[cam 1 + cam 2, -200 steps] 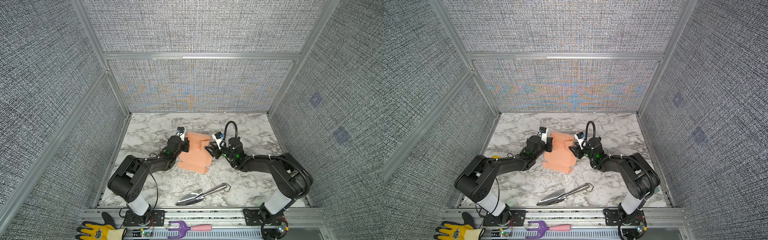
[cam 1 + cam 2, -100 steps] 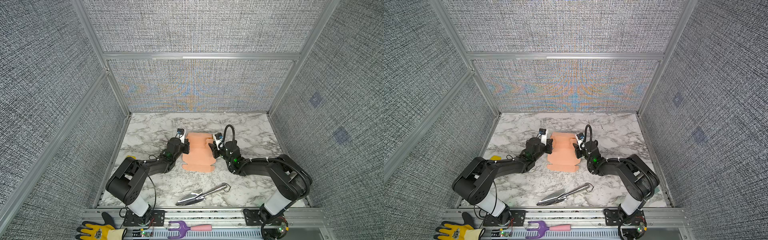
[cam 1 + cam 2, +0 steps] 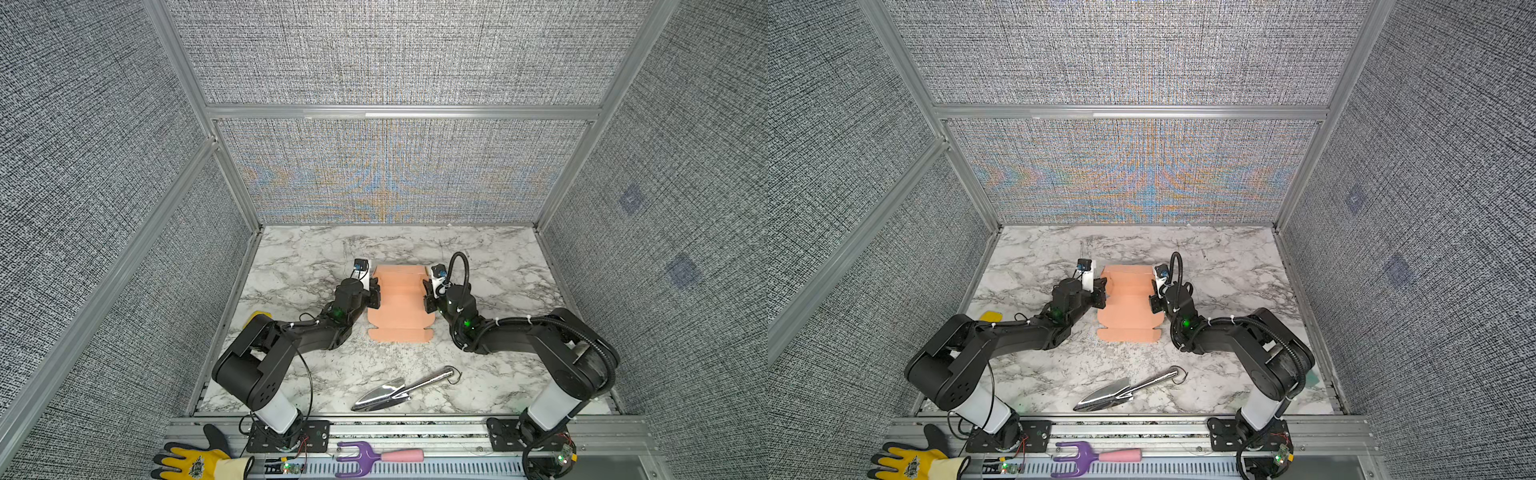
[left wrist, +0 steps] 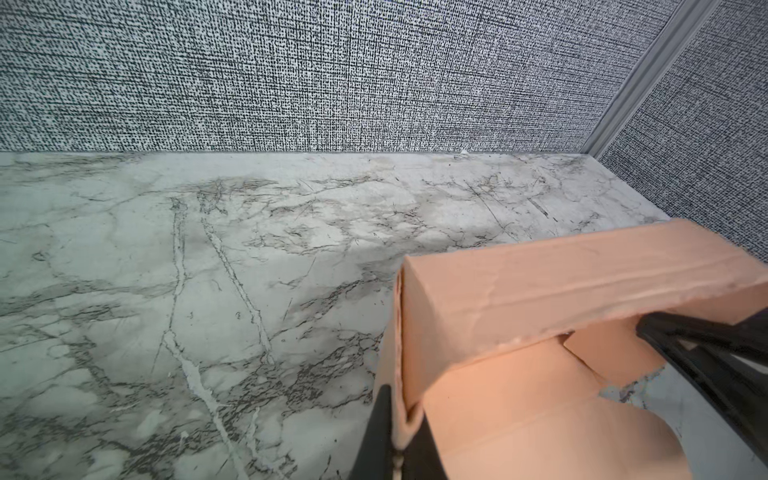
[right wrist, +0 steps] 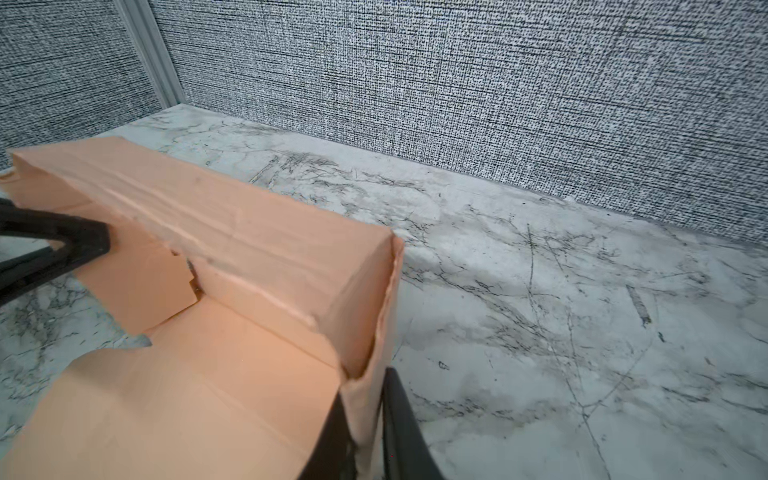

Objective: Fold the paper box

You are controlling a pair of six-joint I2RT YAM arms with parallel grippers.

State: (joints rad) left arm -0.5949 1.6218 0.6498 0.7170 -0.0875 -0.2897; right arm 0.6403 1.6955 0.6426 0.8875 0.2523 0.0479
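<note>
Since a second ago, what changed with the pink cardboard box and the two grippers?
The salmon-pink cardboard paper box swung from skewed to square between the arms. The right gripper closed onto its right side wall. Unchanged: the left gripper stays pinched on the left wall, and the shiny metal trowel has not moved.

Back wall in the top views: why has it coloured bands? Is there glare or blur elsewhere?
In both top views the back wall shows rainbow moiré, likely from its fine weave. In a top view the metal trowel carries bright glare. In the left wrist view the paper box is slightly blurred, its inside glowing warm orange; the right wrist view likewise.
</note>
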